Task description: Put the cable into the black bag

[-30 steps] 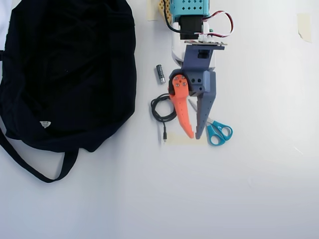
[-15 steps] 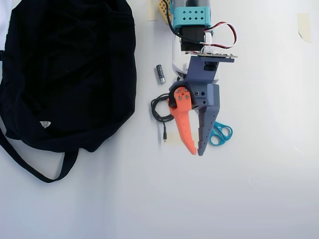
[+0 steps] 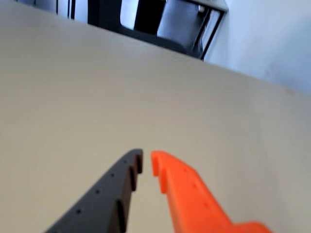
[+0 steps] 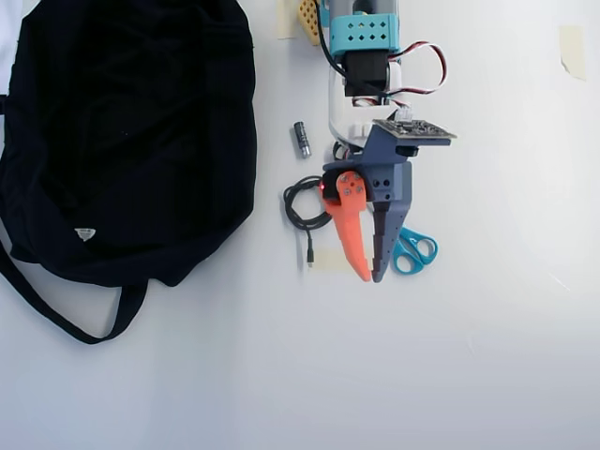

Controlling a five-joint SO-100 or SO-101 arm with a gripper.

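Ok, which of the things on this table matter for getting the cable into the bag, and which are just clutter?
For the job: cable, black bag, end effector.
Just lying about: battery, scissors, tape scraps.

In the overhead view the cable [image 4: 305,204] lies just left of the gripper [image 4: 371,277], partly under it. The black bag [image 4: 122,131] lies close by, farther left. The battery [image 4: 301,139] sits above the cable; scissors [image 4: 412,251] lie just right of the gripper.
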